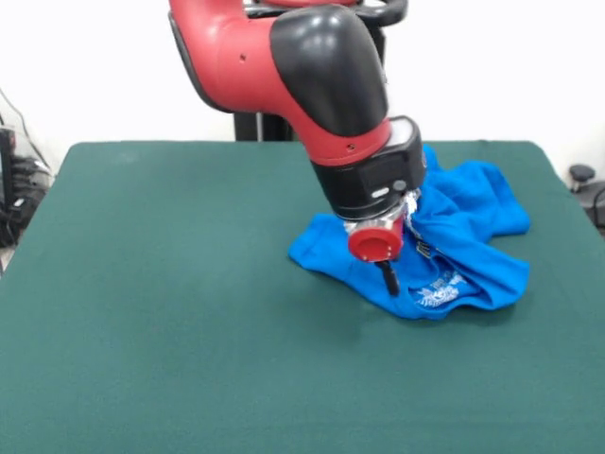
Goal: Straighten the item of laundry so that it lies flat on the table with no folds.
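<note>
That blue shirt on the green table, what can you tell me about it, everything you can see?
The bright blue soft-cloth T-shirt lies crumpled, not flat, on the right half of the dark green felt-covered table, toward its far side. It is bunched in folds and ridges, with a patch of white print showing near its front edge. The red and black robot arm's gripper comes down onto its left part, a dark tip reaching the cloth; whether it pinches the fabric cannot be seen.

Bright blue T-shirt (473, 222), white print; dark green table (170, 303); red-black arm (293, 66).
</note>
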### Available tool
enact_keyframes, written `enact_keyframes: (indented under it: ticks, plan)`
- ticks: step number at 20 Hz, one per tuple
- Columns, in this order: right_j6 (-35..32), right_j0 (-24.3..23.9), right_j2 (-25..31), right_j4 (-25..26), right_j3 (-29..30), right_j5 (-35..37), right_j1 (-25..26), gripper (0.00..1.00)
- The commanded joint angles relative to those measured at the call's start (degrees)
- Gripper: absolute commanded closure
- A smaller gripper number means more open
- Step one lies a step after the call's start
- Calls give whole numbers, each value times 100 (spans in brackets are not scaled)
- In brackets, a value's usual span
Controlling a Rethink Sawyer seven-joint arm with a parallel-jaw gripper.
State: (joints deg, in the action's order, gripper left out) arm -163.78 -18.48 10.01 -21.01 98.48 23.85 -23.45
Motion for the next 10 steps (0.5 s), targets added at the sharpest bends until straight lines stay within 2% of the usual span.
enact_keyframes:
  ticks: [1,7,10]
  plan:
    - [317,56,922,244,306,-308,101,0]
    - [222,65,815,457,62,-458,413,0]
    - [49,295,517,535,-244,-665,665,0]
